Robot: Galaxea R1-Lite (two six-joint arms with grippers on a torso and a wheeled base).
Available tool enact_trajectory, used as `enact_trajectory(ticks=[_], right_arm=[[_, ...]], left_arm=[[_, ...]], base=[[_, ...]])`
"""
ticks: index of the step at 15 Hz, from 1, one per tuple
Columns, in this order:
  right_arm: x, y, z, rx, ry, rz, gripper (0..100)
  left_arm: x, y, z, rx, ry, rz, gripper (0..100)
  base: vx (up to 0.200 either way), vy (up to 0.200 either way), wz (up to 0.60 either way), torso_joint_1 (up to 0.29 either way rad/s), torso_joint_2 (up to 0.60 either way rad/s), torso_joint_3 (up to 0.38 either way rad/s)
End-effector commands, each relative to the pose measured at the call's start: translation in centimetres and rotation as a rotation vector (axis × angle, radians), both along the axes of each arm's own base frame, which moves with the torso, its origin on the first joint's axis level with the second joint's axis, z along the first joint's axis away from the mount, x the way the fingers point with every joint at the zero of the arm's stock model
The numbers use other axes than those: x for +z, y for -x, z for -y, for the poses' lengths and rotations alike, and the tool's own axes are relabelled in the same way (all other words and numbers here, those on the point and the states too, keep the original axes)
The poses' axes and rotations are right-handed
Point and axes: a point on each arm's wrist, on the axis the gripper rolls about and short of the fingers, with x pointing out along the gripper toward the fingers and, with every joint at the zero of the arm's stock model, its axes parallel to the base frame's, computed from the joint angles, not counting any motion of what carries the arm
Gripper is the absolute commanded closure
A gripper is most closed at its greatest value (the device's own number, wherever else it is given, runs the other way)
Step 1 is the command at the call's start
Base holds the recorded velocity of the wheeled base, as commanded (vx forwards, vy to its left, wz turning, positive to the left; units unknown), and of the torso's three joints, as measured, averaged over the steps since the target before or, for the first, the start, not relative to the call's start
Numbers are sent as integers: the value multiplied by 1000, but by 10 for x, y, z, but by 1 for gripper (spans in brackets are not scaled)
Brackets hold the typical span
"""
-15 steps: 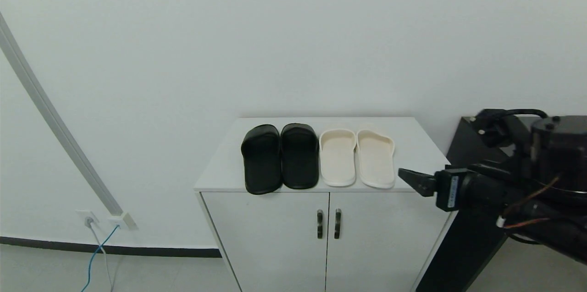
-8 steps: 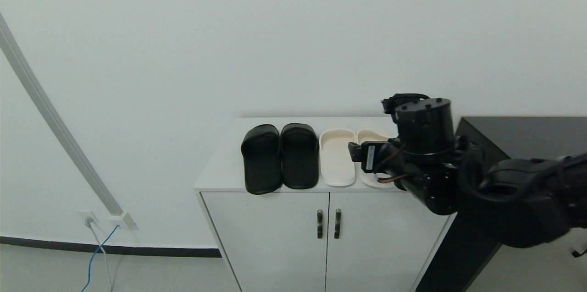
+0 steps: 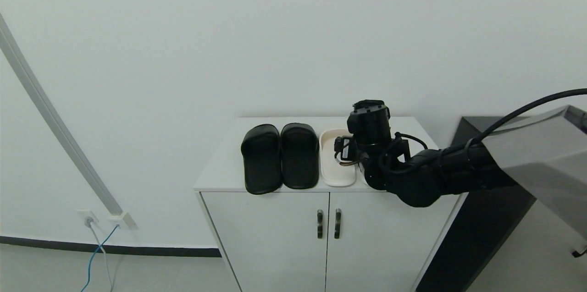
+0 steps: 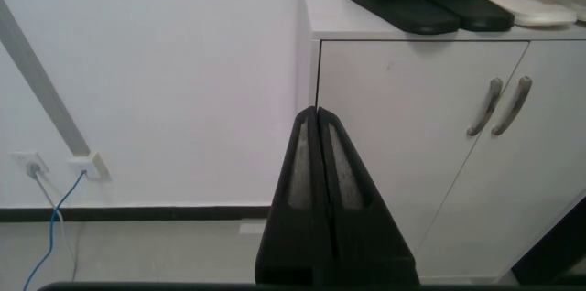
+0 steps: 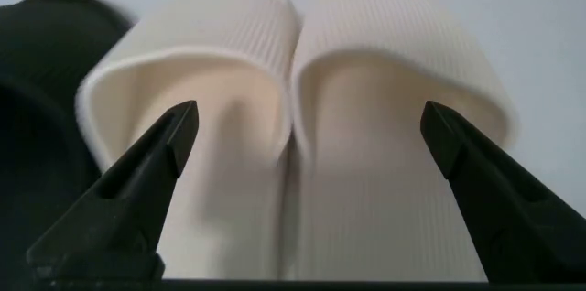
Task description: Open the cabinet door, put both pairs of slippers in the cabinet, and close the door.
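Against the white wall (image 3: 293,30): a white cabinet (image 3: 222,168), both doors (image 3: 270,241) shut. On its top, black slippers (image 3: 279,158) toward the left and cream slippers (image 3: 337,163) just beside them on the right. Over the cream pair, right gripper (image 5: 309,117): jaws spread wide, one to either side of the pair, holding nothing. Low down, off the cabinet's left corner and apart from it, left gripper (image 4: 318,122): fingers (image 4: 302,172) pressed together, empty. Nothing done so far, by the look of it: door to open at the handles (image 3: 319,223), both pairs to stow, door to close. Looks set on the cream pair first.
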Motion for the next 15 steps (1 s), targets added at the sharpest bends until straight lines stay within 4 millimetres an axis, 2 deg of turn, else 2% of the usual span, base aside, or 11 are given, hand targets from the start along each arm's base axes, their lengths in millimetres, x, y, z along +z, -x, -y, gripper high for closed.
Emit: enact_trajectory(ticks=[1,4,7,8,15], right_arm=[[-16,-26,-2,-30,8,-10,0],[-16,-44,-3,-52,4,-5,0],[-17,-49,-5,-55,6,-8,0],[-17,-49,-5,-55,7,-9,100],[-13,-45,-1,-56,9,-10,100]], left_arm=[[0,0,0,1,1,0,100],[0,0,0,1,1,0,100],[0,0,0,1,1,0,100],[0,0,0,1,1,0,100],[0,0,0,1,2,0,100]], base=[[0,0,0,0,0,0],[0,0,0,0,0,0],[0,0,0,0,0,0],[0,0,0,0,0,0],[0,0,0,0,0,0]])
